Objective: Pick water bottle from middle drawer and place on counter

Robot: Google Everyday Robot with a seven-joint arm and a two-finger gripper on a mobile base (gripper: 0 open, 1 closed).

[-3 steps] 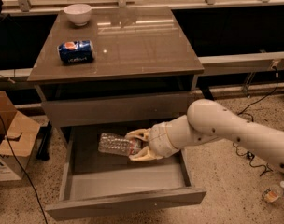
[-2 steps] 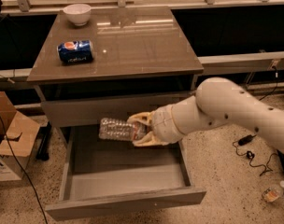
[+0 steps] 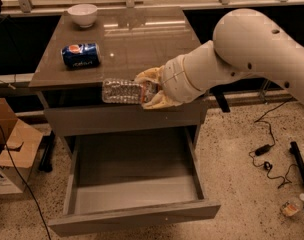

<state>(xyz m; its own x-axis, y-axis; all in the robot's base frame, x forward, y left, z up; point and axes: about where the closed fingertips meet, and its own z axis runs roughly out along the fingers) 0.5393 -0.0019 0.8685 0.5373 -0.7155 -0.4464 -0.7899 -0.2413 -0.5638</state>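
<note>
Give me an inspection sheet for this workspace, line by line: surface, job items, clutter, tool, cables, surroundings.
Surface: counter, glossy, with reflections toward the back.
Job's things: water bottle held lying sideways at the counter's front edge; middle drawer pulled open below it.
Clutter: blue soda can on its side and white bowl, both on the counter.
Tool: tool shut on one end of the bottle, at the counter's front edge.
Cables: black cable lying on the floor at right.
Surroundings: cardboard box on the floor at left.
</note>
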